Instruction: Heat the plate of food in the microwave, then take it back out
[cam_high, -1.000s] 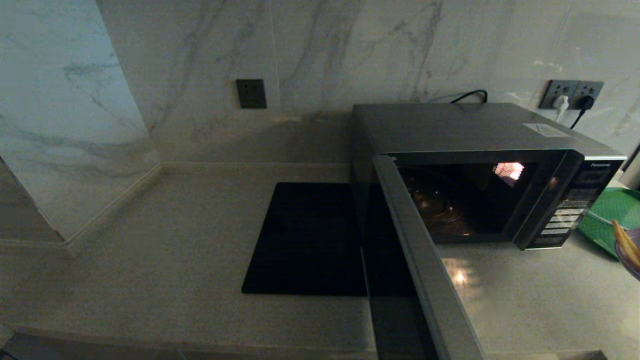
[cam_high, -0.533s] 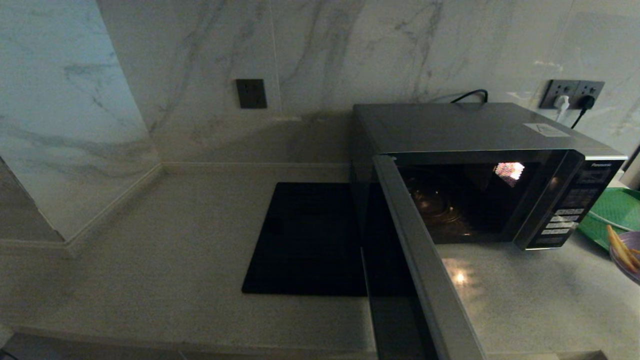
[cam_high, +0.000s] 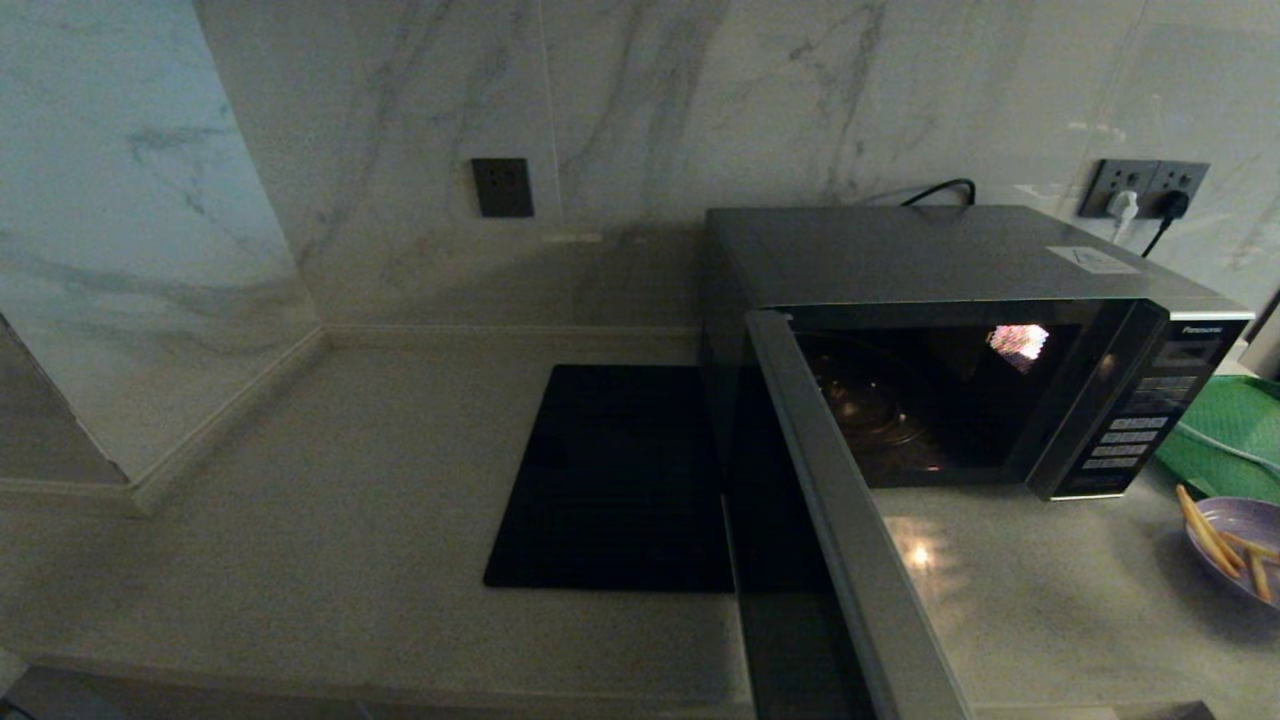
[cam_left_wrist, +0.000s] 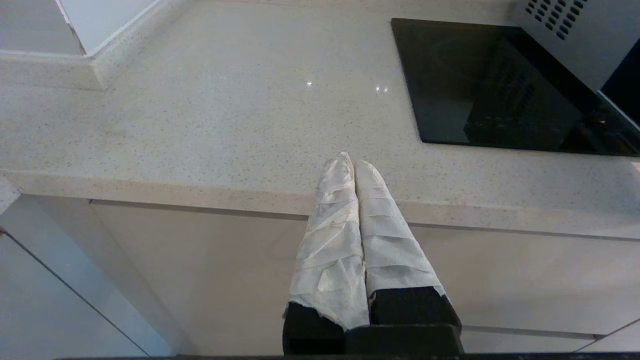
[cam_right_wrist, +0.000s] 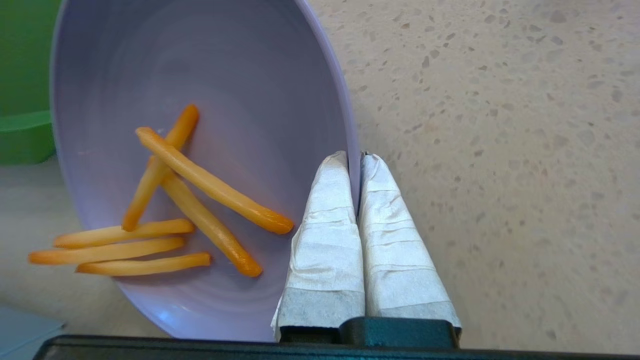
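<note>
**Plate gripped by its rim, held right of the open microwave**

Far left, below the counter's front edge: the left gripper (cam_left_wrist: 354, 162) hangs parked, its two tape-wrapped fingers pressed together on nothing. Before it lies the speckled countertop (cam_high: 330, 500), and further right the flat black mat (cam_high: 615, 480).

Centre: the microwave (cam_high: 930, 260) stands with its door (cam_high: 850, 540) swung out toward the robot. The cavity is lit, and the glass turntable (cam_high: 865, 400) inside carries nothing.

Right: the plate of food (cam_high: 1235, 535) sits at the head view's right edge, in front of the green tray (cam_high: 1230, 430) and well apart from the cavity opening. The shadow under it on the counter suggests it is held clear of the surface rather than resting there. The right gripper (cam_right_wrist: 356, 160) is clamped on the plate's rim, one finger inside the wall and one outside; in the wrist view the plate tilts, and the food sticks (cam_right_wrist: 200, 185) have gathered toward the lower side.

Handling, as a judgement: the plate looks like thin, rigid plastic, light and smooth, with a shallow wall. A single-point rim pinch offers little resistance to rotation, so the plate may swing or slip between the wrapped pads. The sticks lie loose and would slide or roll off under further tilt. The rim is the only practical hold; levelling the plate before it passes the door edge seems advisable.
</note>
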